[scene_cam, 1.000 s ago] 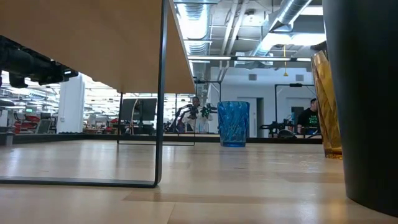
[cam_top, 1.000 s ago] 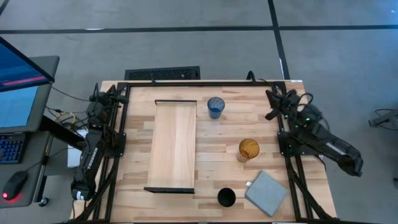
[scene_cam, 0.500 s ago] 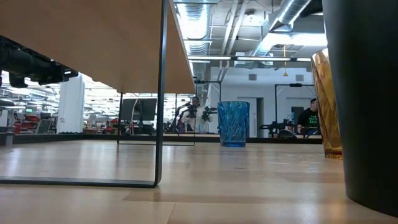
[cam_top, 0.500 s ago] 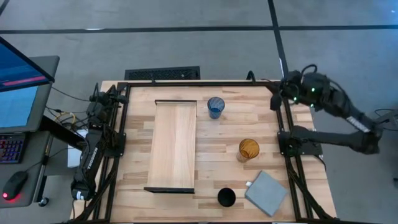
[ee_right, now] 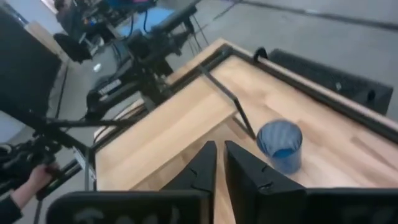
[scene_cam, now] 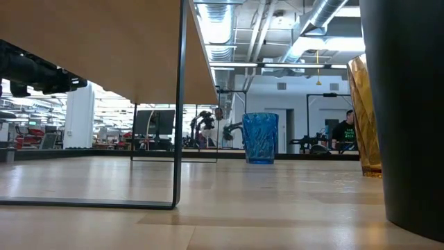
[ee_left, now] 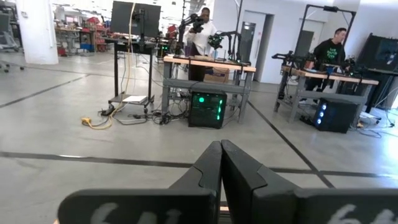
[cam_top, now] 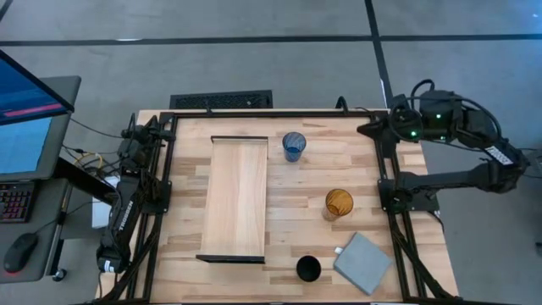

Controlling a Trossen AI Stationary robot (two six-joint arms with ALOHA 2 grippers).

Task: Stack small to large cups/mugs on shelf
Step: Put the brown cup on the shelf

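Observation:
The blue cup stands upright on the table near the far edge; it also shows in the low view and the right wrist view. The amber cup stands right of the middle, the black cup at the near edge. The shelf stands on the table's left half on its dark end frames. My right gripper is over the far right corner, pointing toward the blue cup, slightly open and empty. My left gripper is shut and empty, with its arm folded at the table's left edge.
A flat grey square pad lies at the near right, beside the black cup. A dark frame runs round the table's edges. Bare tabletop lies between the shelf and the cups. A person stands in the room beyond the table.
My right arm has risen from its folded rest at the table's right edge and swung toward the far right corner. Its gripper now points across the table toward the blue cup. The cups, the shelf and my left arm have kept still.

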